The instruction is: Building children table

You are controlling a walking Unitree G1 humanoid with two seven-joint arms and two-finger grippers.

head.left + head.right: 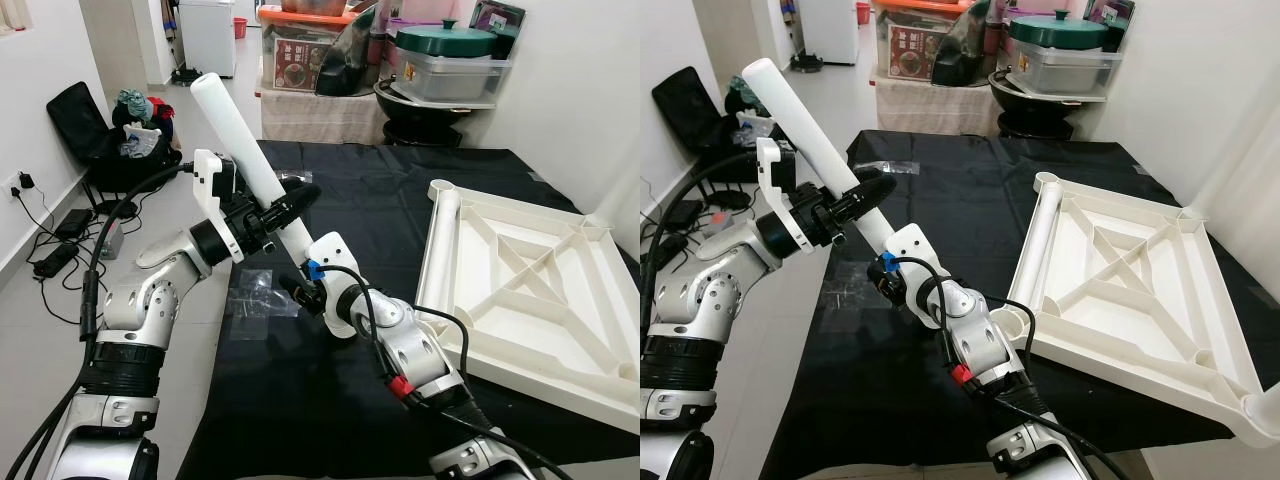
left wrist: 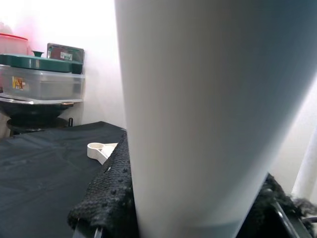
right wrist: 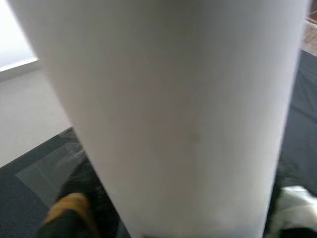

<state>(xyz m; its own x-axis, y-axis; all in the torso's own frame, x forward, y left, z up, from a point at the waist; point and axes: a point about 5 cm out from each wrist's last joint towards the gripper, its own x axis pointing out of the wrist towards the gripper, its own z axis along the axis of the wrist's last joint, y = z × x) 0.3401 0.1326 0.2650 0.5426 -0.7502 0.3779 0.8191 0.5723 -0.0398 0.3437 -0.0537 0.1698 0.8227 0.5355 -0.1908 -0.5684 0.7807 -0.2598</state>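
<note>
A long white table leg (image 1: 240, 140) is held tilted in the air over the black cloth's left edge, its upper end pointing up and to the left. My left gripper (image 1: 285, 208) is shut around its middle; the leg (image 2: 208, 124) shows very close in the left wrist view. My right gripper (image 1: 303, 282) is shut on the leg's lower end, where the tube (image 3: 173, 109) is equally close. The white tabletop (image 1: 530, 360) lies upside down on the cloth at the right, ribs up, with a round socket (image 1: 441, 188) at its far left corner.
A black cloth (image 1: 380, 190) covers the work table. Clear tape is stuck on it under the leg. Storage boxes and a green-lidded container (image 1: 445, 45) stand at the back. A black bag (image 1: 90, 130) and cables (image 1: 60, 240) lie on the floor at the left.
</note>
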